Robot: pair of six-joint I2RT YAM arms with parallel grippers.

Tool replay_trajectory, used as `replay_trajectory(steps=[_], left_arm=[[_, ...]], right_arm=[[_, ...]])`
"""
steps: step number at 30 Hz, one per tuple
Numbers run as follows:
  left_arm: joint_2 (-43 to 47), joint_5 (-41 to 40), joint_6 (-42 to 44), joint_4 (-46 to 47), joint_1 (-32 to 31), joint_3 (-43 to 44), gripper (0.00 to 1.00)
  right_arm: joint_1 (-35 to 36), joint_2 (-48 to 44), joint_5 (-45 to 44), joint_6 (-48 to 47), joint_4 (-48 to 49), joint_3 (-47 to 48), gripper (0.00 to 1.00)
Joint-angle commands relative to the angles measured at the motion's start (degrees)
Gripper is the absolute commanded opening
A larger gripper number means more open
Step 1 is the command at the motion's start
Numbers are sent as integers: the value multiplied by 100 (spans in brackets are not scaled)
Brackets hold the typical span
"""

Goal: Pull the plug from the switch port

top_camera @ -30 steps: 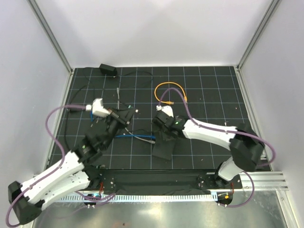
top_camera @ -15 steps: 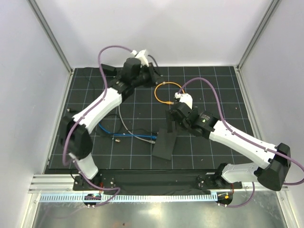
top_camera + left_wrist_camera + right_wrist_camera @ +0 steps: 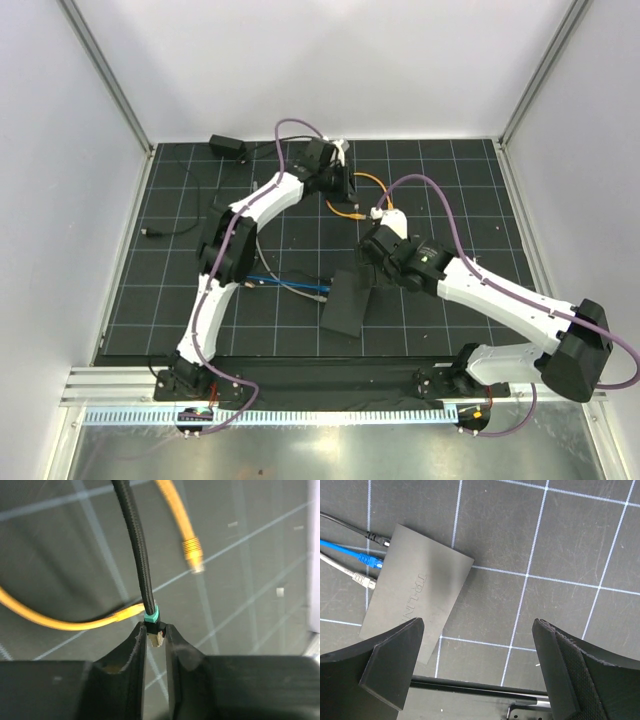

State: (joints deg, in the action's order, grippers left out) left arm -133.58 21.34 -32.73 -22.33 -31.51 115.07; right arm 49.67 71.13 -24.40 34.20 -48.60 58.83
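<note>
Carried plug (image 3: 155, 636) well clear of switch (image 3: 420, 592), clenched in left fingers (image 3: 136, 645). Lifted right fingers (image 3: 395, 655) above switch, spread apart. Looks pulled; only release remaining.

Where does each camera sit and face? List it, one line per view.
Top external: high behind the robot, looking down on the mat; left arm and right arm show.
Left wrist: facing the mat past the left gripper, shut on a plug.
Right wrist: looking straight down on the switch between the open right gripper.
Shared: top and right wrist both show the switch; top and left wrist, the orange cable.
</note>
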Motion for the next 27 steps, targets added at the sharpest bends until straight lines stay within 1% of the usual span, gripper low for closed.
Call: replay_trajectory(steps=[1, 2, 3, 5, 6, 7, 8, 9, 10, 12, 13, 16, 17, 19, 20, 21, 23, 24, 26, 27], left_arm=[[139, -244, 153, -44, 48, 218, 24], [191, -454, 136, -61, 66, 166, 28], [366, -525, 74, -44, 118, 17, 35], [621, -561, -5, 9, 197, -212, 38], [788, -639, -31, 96, 232, -535, 42], [1164, -658, -40, 158, 276, -721, 44], [1359, -684, -40, 245, 294, -905, 46], [1544, -693, -67, 316, 320, -1116, 60], [1963, -684, -128, 317, 408, -1431, 62], [2465, -693, -242, 325, 496, -1863, 58], [3025, -693, -321, 586, 549, -2474, 56], [3960, -763, -847, 1001, 584, -3513, 54], [4563, -746, -1223, 1350, 584, -4266, 52], [5093, -632, -1717, 1896, 576, -5174, 51], [5505, -562, -1902, 2203, 575, -5909, 49], [5735, -570, -2295, 2380, 567, -6265, 49], [6114, -552, -2710, 2854, 541, -7029, 45], [6481, -570, -3034, 3196, 540, -7607, 43], [6791, -657, -3317, 3340, 497, -8077, 41], [7045, -771, -3571, 3445, 314, -8427, 41]], right_arm=[[-36, -21, 32, 61, 228, -73, 99], [-36, 49, 41, 61, 228, -91, 99], [-36, 85, 84, 26, 254, -117, 99], [-28, 190, 120, 26, 281, -143, 99], [-36, 225, 190, 26, 333, -161, 99], [-36, 260, 216, 17, 368, -179, 99], [-45, 313, 260, 26, 395, -196, 99], [-36, 348, 295, 26, 465, -205, 99], [-28, 375, 331, 17, 500, -214, 99], [-45, 471, 366, 0, 570, -214, 99], [-45, 498, 418, -18, 597, -205, 99], [-45, 673, 498, -53, 737, -153, 99], [-45, 726, 533, -53, 764, -135, 99], [-54, 822, 577, -53, 869, -82, 99], [-54, 867, 594, -45, 887, -65, 98], [-54, 911, 612, -18, 939, -30, 98], [-63, 1034, 665, -1, 984, -3, 97], [-71, 1069, 735, -9, 1036, 6, 97], [-71, 1183, 823, 8, 1080, 32, 94], [-71, 1218, 832, 8, 1124, 41, 94]])
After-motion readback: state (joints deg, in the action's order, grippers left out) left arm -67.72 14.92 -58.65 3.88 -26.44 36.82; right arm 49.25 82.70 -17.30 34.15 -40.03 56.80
